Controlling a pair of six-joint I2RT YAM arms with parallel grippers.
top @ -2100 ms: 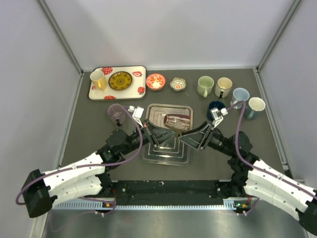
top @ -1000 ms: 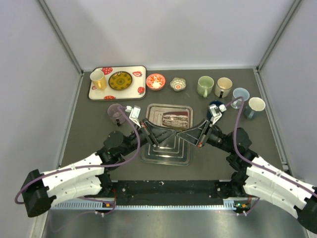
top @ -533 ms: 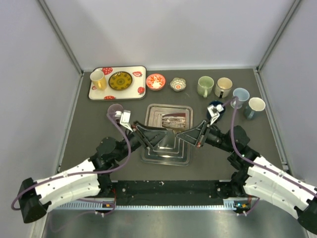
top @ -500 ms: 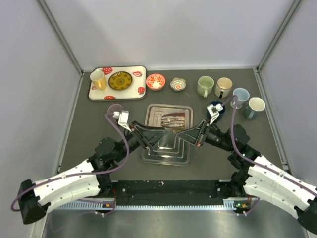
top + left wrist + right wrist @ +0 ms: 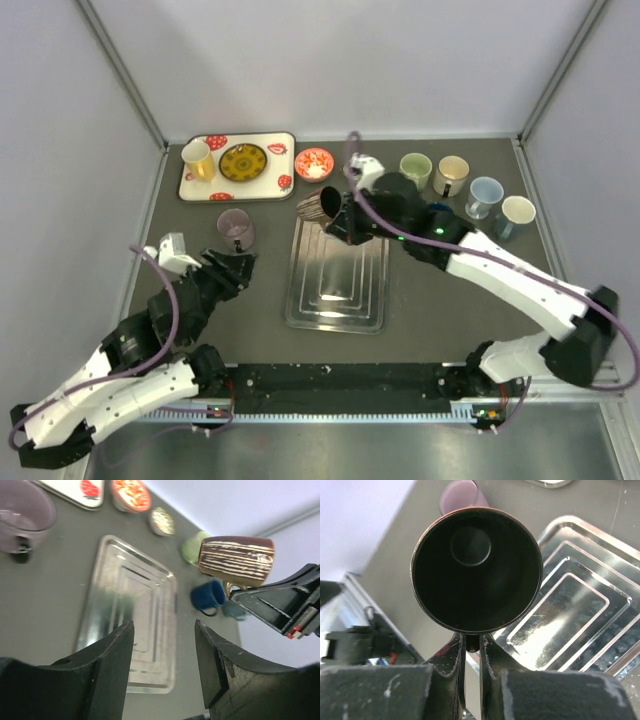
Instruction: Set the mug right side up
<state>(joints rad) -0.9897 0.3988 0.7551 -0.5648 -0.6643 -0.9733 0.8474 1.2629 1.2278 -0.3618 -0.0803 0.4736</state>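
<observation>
The mug [image 5: 318, 207] is brown with pale stripes. It hangs on its side in the air over the far end of the steel tray [image 5: 337, 290]. My right gripper [image 5: 340, 216] is shut on its handle. In the right wrist view the mug's dark mouth [image 5: 476, 570] faces the camera, and the right gripper [image 5: 472, 642] pinches the handle just under the rim. My left gripper [image 5: 238, 265] stands open and holds nothing, left of the tray. In the left wrist view the left gripper [image 5: 163, 630] frames the tray [image 5: 130, 610], with the mug [image 5: 236, 560] high at the right.
A purple mug [image 5: 236, 227] stands left of the tray. A blue mug [image 5: 437, 212] sits under the right arm. Along the back are a strawberry-patterned tray [image 5: 205, 187] with a yellow mug [image 5: 197, 160], a red bowl [image 5: 314, 164] and several mugs [image 5: 451, 175].
The left gripper opened, let go of the mug and drew back to the left. The right arm swung the mug toward the tray's far end.
</observation>
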